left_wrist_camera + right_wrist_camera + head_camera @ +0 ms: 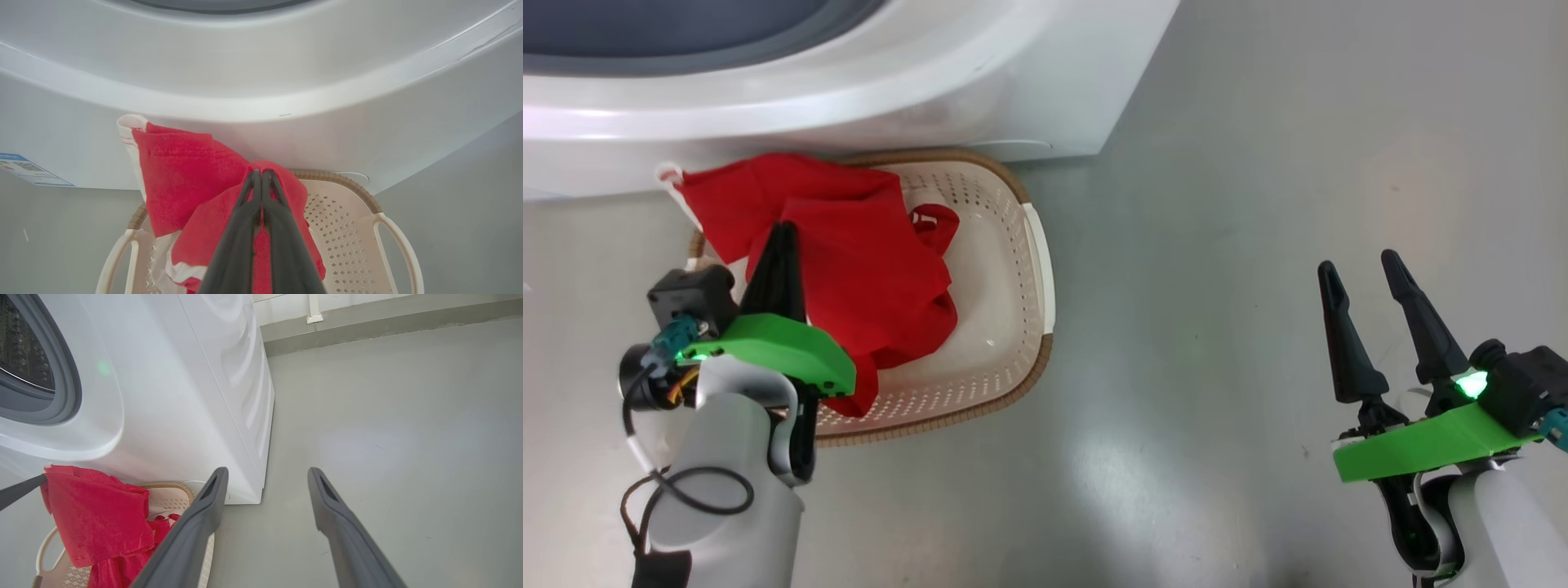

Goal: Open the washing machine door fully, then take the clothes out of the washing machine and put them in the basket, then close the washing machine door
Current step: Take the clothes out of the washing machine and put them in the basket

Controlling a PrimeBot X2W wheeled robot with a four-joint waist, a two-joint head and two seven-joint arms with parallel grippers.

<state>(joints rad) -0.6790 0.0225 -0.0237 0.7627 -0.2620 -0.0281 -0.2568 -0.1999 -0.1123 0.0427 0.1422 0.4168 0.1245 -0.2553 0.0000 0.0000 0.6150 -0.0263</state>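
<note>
The red clothes (849, 237) with white trim hang from my left gripper (783, 229), which is shut on them above the cream basket (1021, 269). Their lower folds rest inside the basket. In the left wrist view the closed left gripper (261, 173) pinches the clothes (184, 179) over the basket (347, 228), just in front of the white washing machine (261, 81). My right gripper (1358, 263) stands open and empty over the floor at the lower right. Past the right gripper (268, 472), the right wrist view shows the washing machine (184, 396), its drum opening (24, 363), the clothes (98, 510) and the basket (171, 498). The washing machine door is out of view.
The basket sits on the floor against the foot of the washing machine (849, 90). Grey floor (1258, 204) stretches to the right of both. A small printed label (28, 169) is stuck low on the machine's front. A wall base (367, 330) runs behind the machine.
</note>
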